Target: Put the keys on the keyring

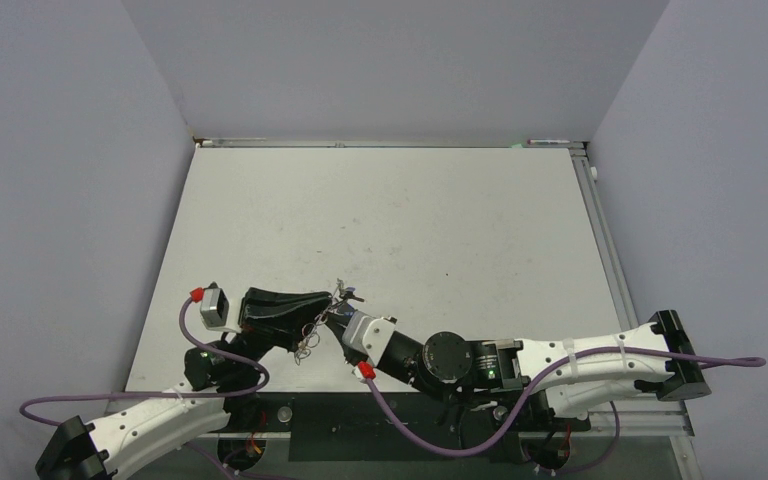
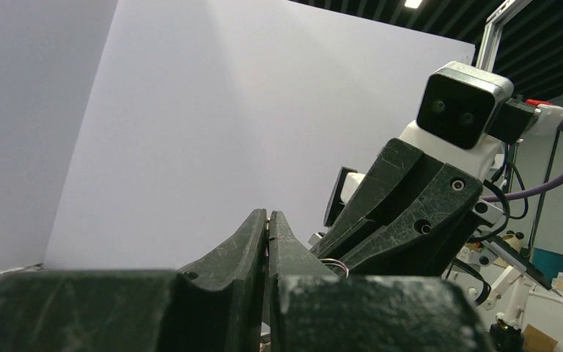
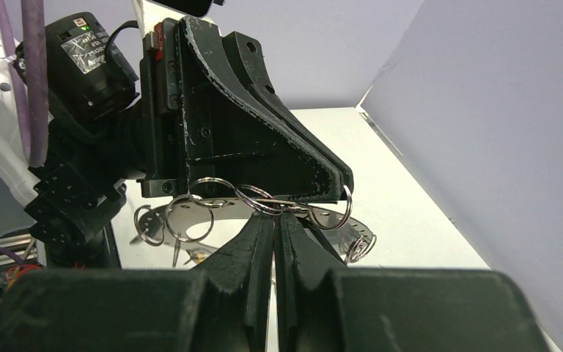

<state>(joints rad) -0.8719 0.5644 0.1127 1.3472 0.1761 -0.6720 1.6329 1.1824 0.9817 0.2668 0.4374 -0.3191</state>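
Observation:
The keyring point(image 3: 223, 214), a flat silver ring edged with wire loops, hangs level between both grippers well above the table. In the top view the keyring point(image 1: 322, 318) sits where the two arms meet. My left gripper point(image 3: 337, 187) is shut on its flat band. My right gripper point(image 3: 275, 218) is shut on a wire loop point(image 3: 278, 207) at the near rim. A small silver key point(image 3: 176, 252) dangles under the ring, with a bit of yellow beside it. In the left wrist view my left gripper point(image 2: 269, 215) shows closed fingers with a thin metal sliver between them.
The right gripper's black fingers point(image 2: 403, 205) fill the space right of my left jaws. The white table point(image 1: 390, 220) is walled on three sides, with a metal rail point(image 1: 610, 250) along its right edge. Purple cables point(image 1: 440, 435) loop by the arm bases.

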